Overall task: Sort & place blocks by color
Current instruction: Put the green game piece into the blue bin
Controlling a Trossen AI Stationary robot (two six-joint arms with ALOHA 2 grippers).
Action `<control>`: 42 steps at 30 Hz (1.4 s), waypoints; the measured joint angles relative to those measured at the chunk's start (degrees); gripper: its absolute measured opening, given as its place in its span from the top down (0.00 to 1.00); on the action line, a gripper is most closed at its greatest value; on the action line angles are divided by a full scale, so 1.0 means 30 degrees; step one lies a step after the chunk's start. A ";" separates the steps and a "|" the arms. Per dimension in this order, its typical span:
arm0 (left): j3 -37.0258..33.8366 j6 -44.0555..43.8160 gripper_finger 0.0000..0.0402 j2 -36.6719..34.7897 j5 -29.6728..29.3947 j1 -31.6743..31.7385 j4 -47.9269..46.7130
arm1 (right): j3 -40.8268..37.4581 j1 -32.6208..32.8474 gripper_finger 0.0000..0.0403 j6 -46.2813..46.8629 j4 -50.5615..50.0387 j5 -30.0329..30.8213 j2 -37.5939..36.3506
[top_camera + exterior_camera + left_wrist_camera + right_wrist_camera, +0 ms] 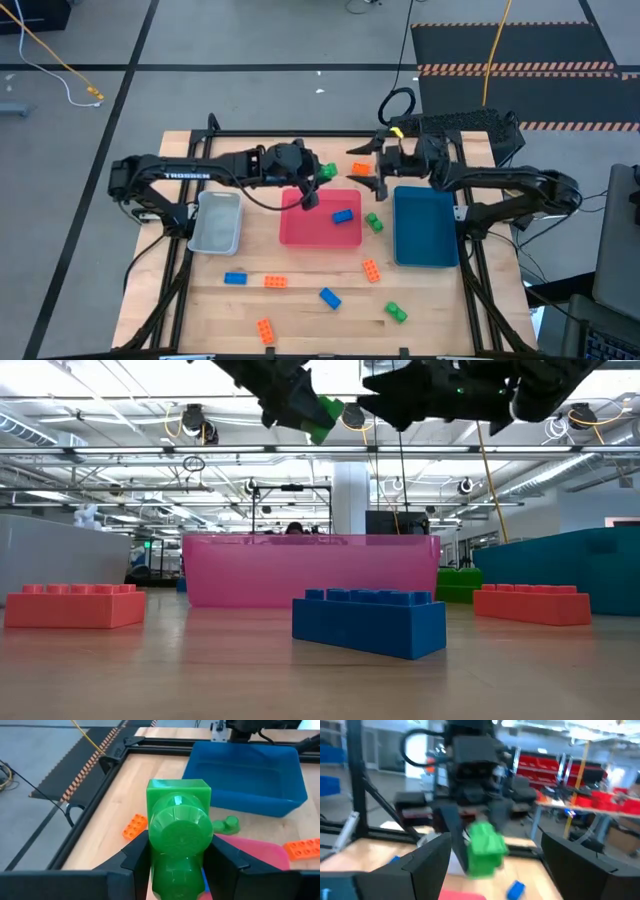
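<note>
Here the left tool (pixel 318 178) clamps a green block (pixel 326 172) above the pink tray (pixel 320 232).

Green block (pixel 178 827); pink tray (pixel 320 232); blue tray (pixel 424 245); grey tray (pixel 216 235).

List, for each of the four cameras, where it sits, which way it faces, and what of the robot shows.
High: overhead, looking straight down; both arms, pink tray.
Low: at table-top height, looking level across; blue block in front, arms above.
Left wrist: on the left arm; its left end effector grips the green block.
Right wrist: on the right arm; open right end effector, facing the left arm.
Shared: all four show the green block.
</note>
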 joint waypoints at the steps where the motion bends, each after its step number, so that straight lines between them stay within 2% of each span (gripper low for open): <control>1: 0.0000 -0.0034 0.64 0.0062 0.0004 -0.0029 0.0026 | 0.0000 0.0250 0.25 0.0071 0.0639 -0.0018 0.0384; 7: -0.0007 -0.0149 0.64 0.0161 0.0089 -0.0148 0.0960 | 0.0000 0.1126 0.25 0.0226 0.3261 0.0032 0.2121; 12: -0.0167 -0.0134 0.64 0.0295 0.1190 -0.0175 0.2482 | 0.0042 0.1159 0.25 0.0996 0.4987 0.0113 0.2785; 25: -0.0408 0.0007 0.64 0.1172 0.1443 -0.0870 0.4323 | 0.0364 0.1290 0.26 0.1217 0.5041 0.0547 0.3637; 28: -0.0408 0.0008 0.64 0.1172 0.1435 -0.0869 0.4381 | 0.0364 0.1340 0.32 0.0995 0.4922 0.0601 0.3630; 30: -0.0408 0.0194 0.64 0.1160 0.1336 -0.0855 0.4401 | 0.0364 0.1341 0.40 0.0923 0.4698 0.0596 0.3630; 35: -0.0428 0.0932 0.61 0.0997 0.1042 -0.0821 0.5091 | 0.0401 0.1341 0.70 0.0556 0.4024 0.0522 0.3556; 39: -0.0434 0.1471 0.59 0.0997 0.0891 -0.0576 0.4744 | 0.0401 0.1276 0.70 -0.0258 0.2950 0.0584 0.3122; 42: -0.0393 0.1297 0.56 0.0891 -0.0969 -0.0276 0.2533 | 0.0310 0.0944 0.70 -0.1224 0.0612 0.1064 0.2146</control>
